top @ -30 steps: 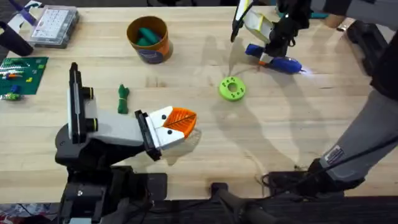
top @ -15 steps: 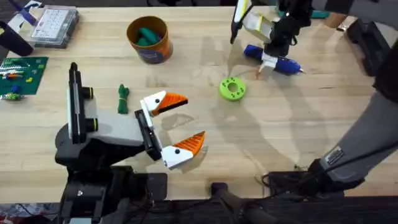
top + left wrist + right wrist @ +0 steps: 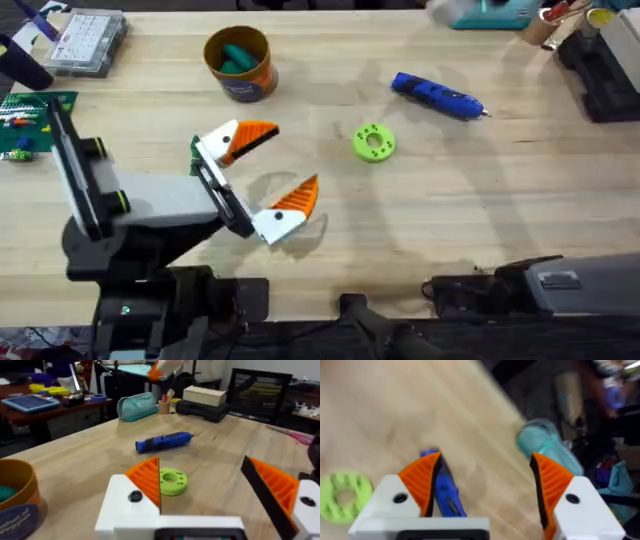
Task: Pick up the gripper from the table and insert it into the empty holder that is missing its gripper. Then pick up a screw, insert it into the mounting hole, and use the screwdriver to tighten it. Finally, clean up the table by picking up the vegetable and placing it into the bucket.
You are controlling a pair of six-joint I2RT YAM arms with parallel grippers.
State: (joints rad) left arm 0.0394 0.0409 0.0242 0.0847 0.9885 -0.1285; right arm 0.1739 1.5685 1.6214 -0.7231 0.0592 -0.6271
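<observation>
Blue pen-shaped powered screwdriver (image 3: 438,96) lies free on pale plank table (image 3: 450,220), far right | left gripper (image 3: 262,170) gaping beside dark green knobbly vegetable (image 3: 195,150), apparently lining up its grab | right gripper (image 3: 485,490) spread wide, empty | orange bucket (image 3: 240,62) near, ready for drop

The blue screwdriver (image 3: 438,96) lies flat on the wooden table (image 3: 480,200). The orange bucket (image 3: 238,63) stands upright far from it. The small green vegetable (image 3: 195,150) lies near the bucket
</observation>
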